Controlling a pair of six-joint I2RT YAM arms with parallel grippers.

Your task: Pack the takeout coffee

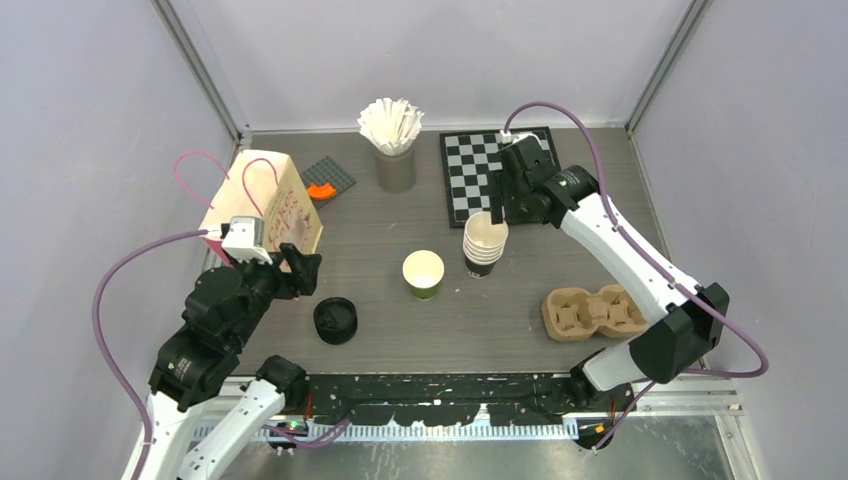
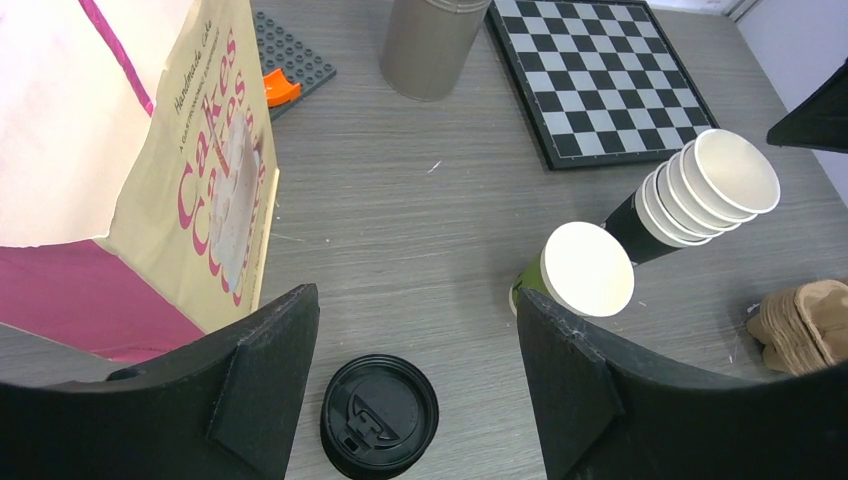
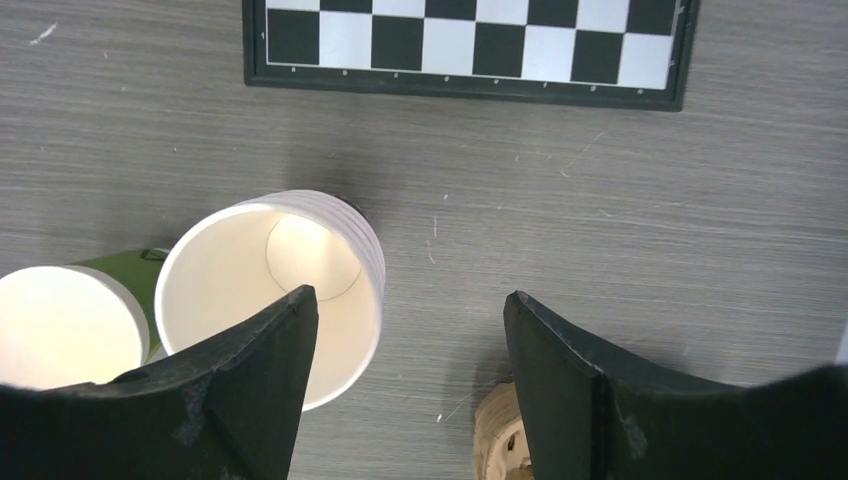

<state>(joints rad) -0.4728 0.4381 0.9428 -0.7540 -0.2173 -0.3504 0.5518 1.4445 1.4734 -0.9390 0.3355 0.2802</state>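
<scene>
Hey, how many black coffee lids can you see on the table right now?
1. The black lid lies toward the near left, left of the open green cup. Any others nested beneath it would be hidden from these views.

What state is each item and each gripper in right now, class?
green cup: upright, no lid.
cup stack: nested, upright, unlidded.
black lid: lying loose, on no cup.
paper bag: standing upright.
cup carrier: empty.
left gripper: open, holding nothing.
right gripper: open, holding nothing.
</scene>
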